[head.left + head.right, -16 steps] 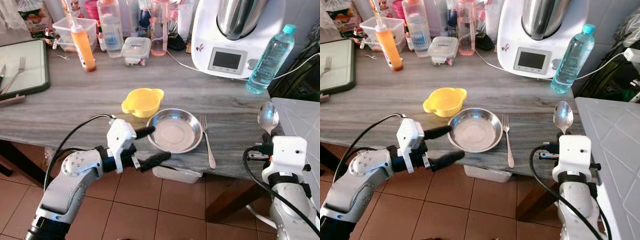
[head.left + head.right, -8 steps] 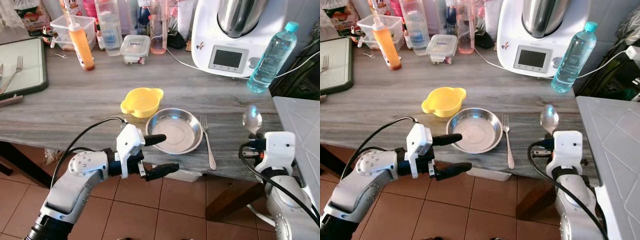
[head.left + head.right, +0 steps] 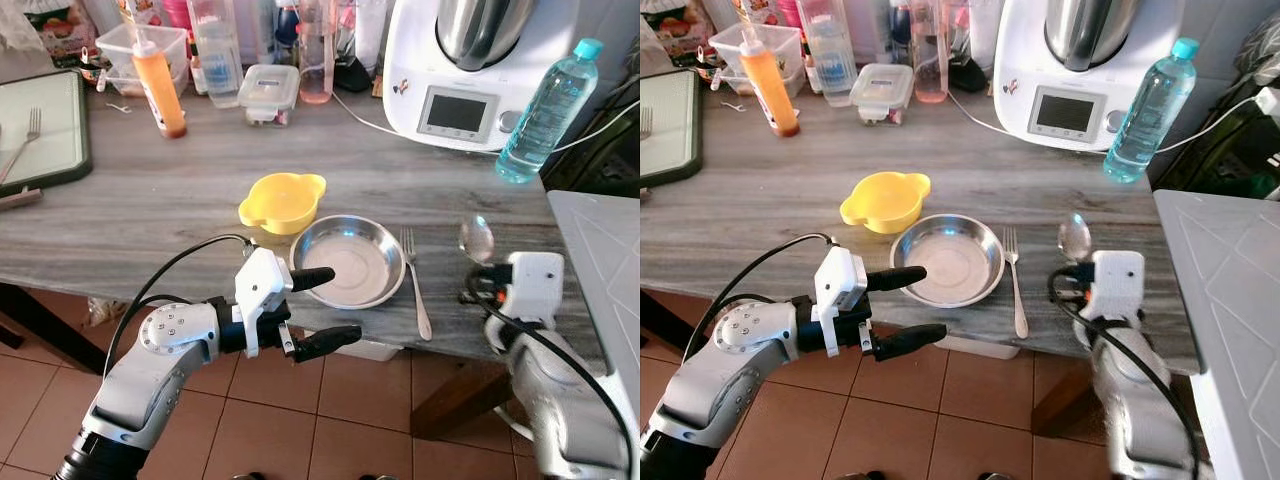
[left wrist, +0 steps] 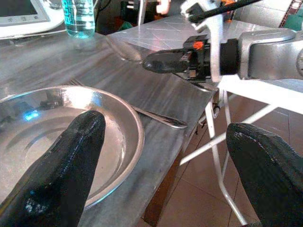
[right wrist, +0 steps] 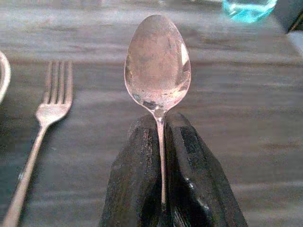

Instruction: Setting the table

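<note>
spoon (image 5: 157,66): pinched by its handle between the right claw's two black fingers, bowl sticking out past the fingertips, above the table, right of the fork, apart from it
right claw (image 5: 162,137): clenched on the spoon handle, at the table's front edge near its right end; white wrist block just behind it
right claw fingers (image 5: 194,175): pressed together, thin handle running down the seam between them
fork (image 3: 414,281): flat on the table, tines pointing to the back, just right of the steel plate, between plate and spoon
steel plate (image 3: 347,260): round, shallow, on the table near the front edge, touching or nearly touching the yellow bowl at its back-left
yellow bowl (image 3: 283,202): small, with two ear handles, upright, behind-left of the plate
left claw (image 3: 326,305): released, fingers spread wide, holding nothing; upper finger over the plate's left rim, lower finger out past the table's front edge
left claw fingers (image 4: 66,165): one in front of the plate rim, the other off the table over the floor
table (image 3: 150,210): grey wood grain, long
water bottle (image 3: 548,110): clear blue, upright, back right, well behind the spoon
kitchen machine (image 3: 470,60): white, with screen, at the back, left of the bottle
orange squeeze bottle (image 3: 160,80): upright, back left
green tray (image 3: 45,135): far left, another fork lying on it
floor (image 3: 300,430): terracotta tiles
</note>
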You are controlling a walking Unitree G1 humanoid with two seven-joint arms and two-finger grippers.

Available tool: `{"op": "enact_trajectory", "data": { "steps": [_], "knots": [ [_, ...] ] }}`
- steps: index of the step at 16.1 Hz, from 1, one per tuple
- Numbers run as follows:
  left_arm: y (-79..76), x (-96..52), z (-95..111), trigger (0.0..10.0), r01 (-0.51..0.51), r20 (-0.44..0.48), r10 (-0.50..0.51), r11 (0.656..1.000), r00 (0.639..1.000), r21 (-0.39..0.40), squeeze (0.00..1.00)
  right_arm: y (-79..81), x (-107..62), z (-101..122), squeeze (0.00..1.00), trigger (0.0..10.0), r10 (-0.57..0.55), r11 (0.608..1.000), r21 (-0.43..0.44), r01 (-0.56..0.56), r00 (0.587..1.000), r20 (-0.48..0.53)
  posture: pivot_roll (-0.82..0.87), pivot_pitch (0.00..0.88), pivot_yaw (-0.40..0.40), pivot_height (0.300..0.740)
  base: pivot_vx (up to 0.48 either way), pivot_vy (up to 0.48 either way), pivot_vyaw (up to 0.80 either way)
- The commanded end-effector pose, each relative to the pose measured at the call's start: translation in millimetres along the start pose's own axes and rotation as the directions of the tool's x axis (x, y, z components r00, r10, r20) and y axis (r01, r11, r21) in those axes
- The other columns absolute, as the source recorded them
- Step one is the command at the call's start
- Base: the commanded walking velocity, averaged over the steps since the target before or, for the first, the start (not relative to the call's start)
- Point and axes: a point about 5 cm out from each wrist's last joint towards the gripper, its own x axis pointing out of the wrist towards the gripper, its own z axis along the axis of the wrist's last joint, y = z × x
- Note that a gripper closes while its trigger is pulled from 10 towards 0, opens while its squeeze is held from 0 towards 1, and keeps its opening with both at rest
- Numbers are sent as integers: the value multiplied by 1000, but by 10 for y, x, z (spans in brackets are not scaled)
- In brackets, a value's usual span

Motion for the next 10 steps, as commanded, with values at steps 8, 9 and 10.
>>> {"op": "enact_trajectory", "data": {
  "steps": [8,9,10],
  "knots": [
    [-50,-14,13,10000,12,-22,-12,1000,1000,17,0,294,108,-133,0,10000,14,995,99,-13,1000,-16,120,161,-18,740,0,0,0],
    [-52,-14,13,10000,14,-22,-13,1000,1000,16,0,300,105,-147,0,10000,15,995,95,-13,1000,-20,120,161,-18,740,0,0,0],
    [-54,-12,13,10000,13,-21,-13,1000,1000,16,0,289,101,-170,0,10000,11,996,89,-9,1000,-27,120,158,-20,740,0,0,0]
  ]
}}
